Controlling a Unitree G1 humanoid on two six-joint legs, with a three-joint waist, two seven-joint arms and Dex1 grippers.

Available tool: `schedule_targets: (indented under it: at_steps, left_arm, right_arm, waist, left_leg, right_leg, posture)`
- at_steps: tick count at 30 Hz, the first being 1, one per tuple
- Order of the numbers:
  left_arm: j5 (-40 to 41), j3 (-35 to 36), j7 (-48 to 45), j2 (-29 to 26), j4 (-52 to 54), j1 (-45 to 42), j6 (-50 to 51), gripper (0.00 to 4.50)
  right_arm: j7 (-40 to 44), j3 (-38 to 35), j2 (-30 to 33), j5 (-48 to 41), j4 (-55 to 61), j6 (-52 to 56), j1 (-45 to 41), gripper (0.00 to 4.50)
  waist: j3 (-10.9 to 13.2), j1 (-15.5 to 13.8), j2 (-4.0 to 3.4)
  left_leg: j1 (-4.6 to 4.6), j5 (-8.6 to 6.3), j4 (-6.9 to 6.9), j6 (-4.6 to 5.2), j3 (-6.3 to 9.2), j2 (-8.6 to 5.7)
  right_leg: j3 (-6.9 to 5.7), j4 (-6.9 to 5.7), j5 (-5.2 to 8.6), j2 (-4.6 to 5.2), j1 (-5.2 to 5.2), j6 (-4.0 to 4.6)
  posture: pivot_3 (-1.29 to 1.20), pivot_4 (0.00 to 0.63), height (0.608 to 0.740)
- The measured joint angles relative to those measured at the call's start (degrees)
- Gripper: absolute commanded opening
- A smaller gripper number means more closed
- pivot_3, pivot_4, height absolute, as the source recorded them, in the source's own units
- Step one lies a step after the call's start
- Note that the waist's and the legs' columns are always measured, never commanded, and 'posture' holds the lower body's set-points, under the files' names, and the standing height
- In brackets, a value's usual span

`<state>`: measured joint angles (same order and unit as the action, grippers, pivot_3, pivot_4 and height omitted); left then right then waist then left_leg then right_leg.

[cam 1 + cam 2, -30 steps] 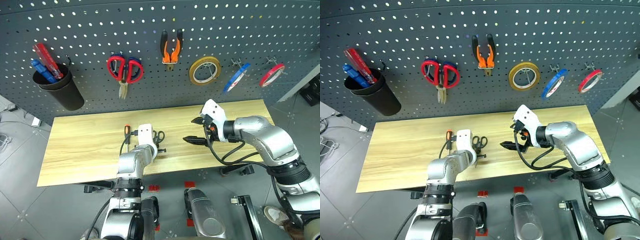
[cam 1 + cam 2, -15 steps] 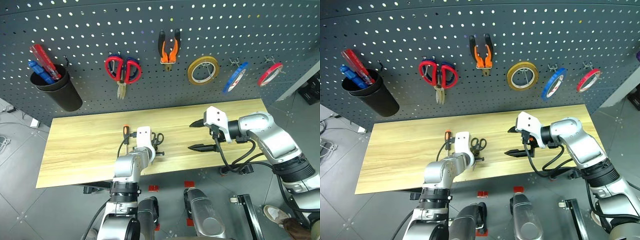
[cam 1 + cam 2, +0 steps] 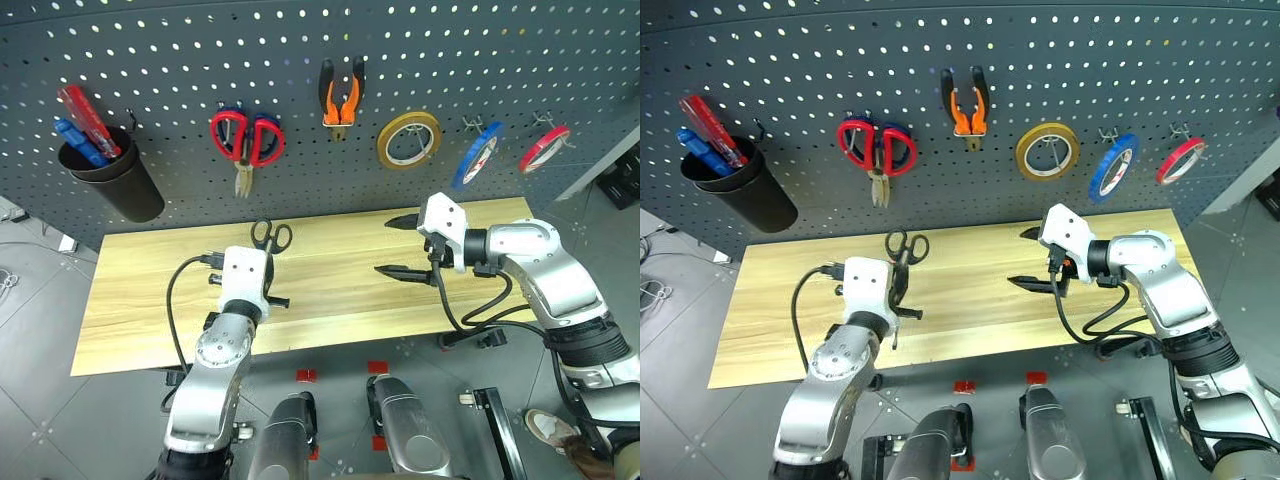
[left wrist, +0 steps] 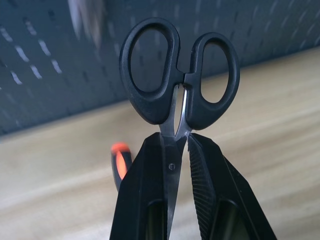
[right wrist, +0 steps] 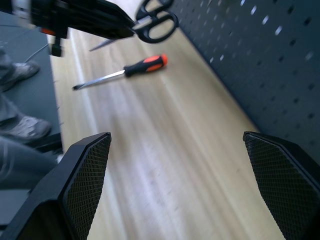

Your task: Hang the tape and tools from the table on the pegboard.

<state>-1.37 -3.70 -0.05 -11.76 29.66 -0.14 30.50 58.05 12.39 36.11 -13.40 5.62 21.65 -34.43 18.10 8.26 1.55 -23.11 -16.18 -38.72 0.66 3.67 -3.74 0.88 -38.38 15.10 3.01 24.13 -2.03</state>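
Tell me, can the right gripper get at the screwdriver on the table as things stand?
Probably yes. The right gripper is open and holds nothing, and the screwdriver lies alone on the bare table. The left gripper, shut on the scissors, hangs near it and might crowd the approach.

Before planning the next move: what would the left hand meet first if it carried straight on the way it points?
Probably the dark grey perforated pegboard: the left hand, gripping the small black-handled scissors, points at it across the light wooden table. Depth is unclear.

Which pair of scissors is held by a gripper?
The small black-handled scissors, clamped by the left gripper; the red-handled scissors hang on the pegboard.
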Motion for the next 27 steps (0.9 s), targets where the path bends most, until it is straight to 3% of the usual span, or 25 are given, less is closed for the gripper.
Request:
schedule_targets:
  at_steps: [7, 16, 27]
  left_arm:
    - [-3.66, 0.78, 0.64, -0.58, 6.57, 0.26, -6.73, 0.36]
    - [-3.63, 2.60, 0.18, -0.07, 5.38, -9.35, -5.98, 0.36]
    - [-3.73, 4.73, -0.62, -0.53, 3.11, -12.05, -5.00, 0.36]
  right_arm:
    - [-1.15, -0.11, -0.85, 0.30, 1.20, -1.25, -0.04, 4.50]
    - [-2.46, -0.24, -2.59, 0.94, 0.13, -2.38, -2.63, 4.50]
    - [-3.07, -0.51, -3.02, 1.36, -2.05, -3.33, -3.73, 4.50]
  waist:
    - [0.00, -0.16, 0.00]
    - [0.00, -0.11, 0.00]
    - [0.00, -0.07, 0.00]
  left_leg:
    - [-0.17, -0.03, -0.02, 0.09, 0.00, 0.02]
    - [-0.26, -0.05, -0.05, 0.13, 0.00, 0.02]
    - [-0.27, -0.06, -0.09, 0.14, 0.00, 0.03]
  right_leg:
    - [-0.06, 0.32, -0.13, -0.01, -0.01, 0.04]
    - [-0.11, 0.35, -0.15, -0.03, 0.05, 0.03]
    - [-0.10, 0.34, -0.15, -0.04, 0.06, 0.03]
  posture:
    - [-0.31, 0.304, 0.740]
    - [-0.32, 0.308, 0.740]
    - [-0.32, 0.314, 0.740]
